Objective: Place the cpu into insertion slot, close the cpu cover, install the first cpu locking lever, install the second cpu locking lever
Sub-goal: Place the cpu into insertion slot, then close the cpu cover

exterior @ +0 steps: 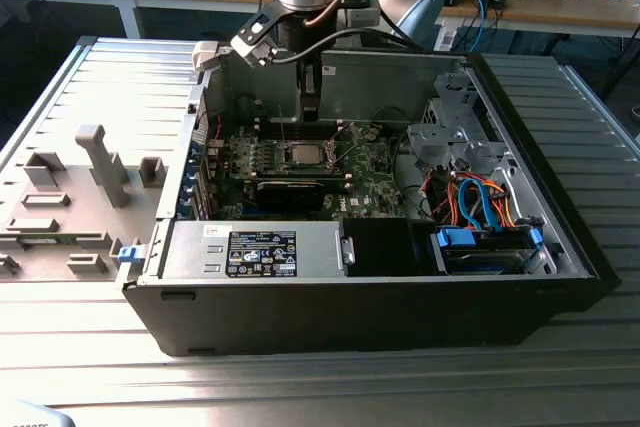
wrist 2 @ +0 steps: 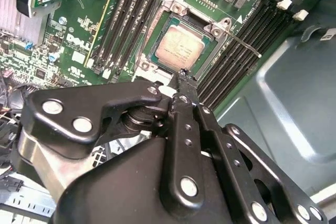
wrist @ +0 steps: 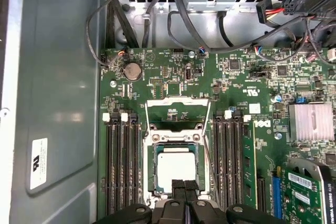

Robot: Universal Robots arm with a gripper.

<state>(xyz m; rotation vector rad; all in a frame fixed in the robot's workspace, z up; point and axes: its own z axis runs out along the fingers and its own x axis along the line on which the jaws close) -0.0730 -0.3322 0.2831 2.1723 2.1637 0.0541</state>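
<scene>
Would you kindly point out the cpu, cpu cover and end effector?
cpu [wrist: 176, 167]: first wrist view, metal top.
cpu cover [wrist: 176, 100]: first wrist view, frame bar.
end effector [wrist: 184, 186]: first wrist view, between fingertips.

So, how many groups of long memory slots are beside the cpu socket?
2. The first slot group lies along one side of the insertion slot; the second slot group lies along the opposite side. Others may be hidden.

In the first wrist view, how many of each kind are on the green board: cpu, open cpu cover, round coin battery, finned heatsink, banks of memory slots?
cpu: 1
cpu cover: 1
coin battery: 1
finned heatsink: 1
banks of memory slots: 2
Total: 6
</scene>
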